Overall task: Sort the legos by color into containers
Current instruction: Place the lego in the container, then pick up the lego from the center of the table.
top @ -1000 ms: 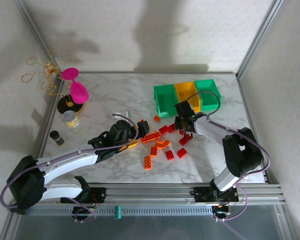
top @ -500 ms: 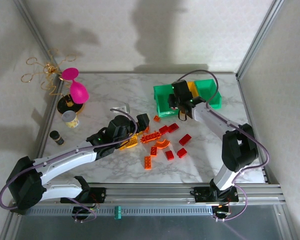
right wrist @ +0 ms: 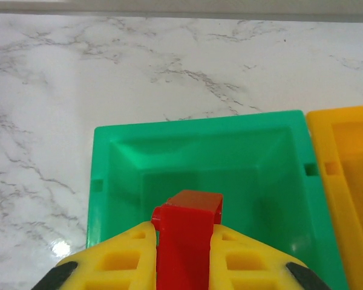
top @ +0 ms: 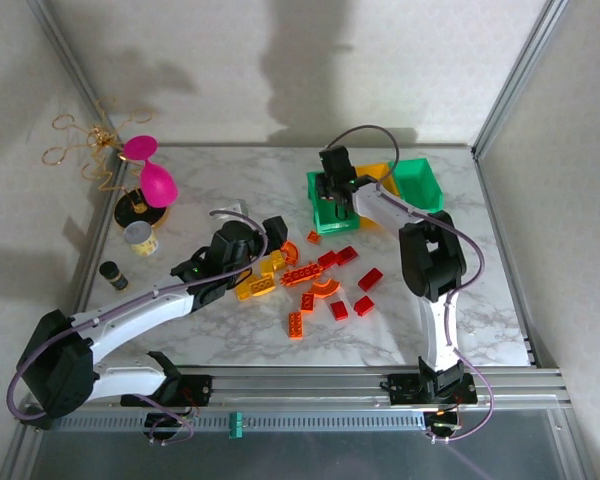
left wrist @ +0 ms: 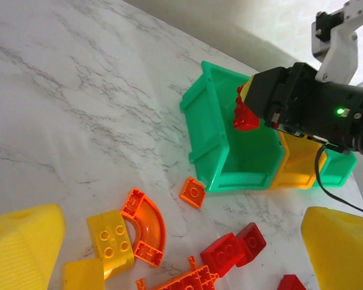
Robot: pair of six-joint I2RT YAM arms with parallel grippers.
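Note:
My right gripper (top: 335, 196) is shut on a red lego (right wrist: 184, 240), which hangs above the left green container (right wrist: 118, 175). From the left wrist view, that red lego (left wrist: 245, 118) sits just over the bin's open top. The containers stand in a row: green (top: 316, 205), yellow (top: 380, 172), green (top: 422, 180). My left gripper (top: 279, 254) is open, low over the left edge of the loose legos (top: 320, 275). Between its yellow fingers (left wrist: 24, 241) lie an orange arch (left wrist: 143, 225), a yellow brick (left wrist: 109, 241) and red bricks (left wrist: 236, 251).
Pink cups (top: 152, 176), a white cup (top: 140, 238) and a small dark bottle (top: 113, 275) stand at the table's left edge, with gold wire (top: 80, 145) behind them. A small orange tile (left wrist: 192, 193) lies just in front of the green bin.
My right gripper has carried the red lego from the pile back to above the left green bin. My left gripper has stayed near the pile's left edge.

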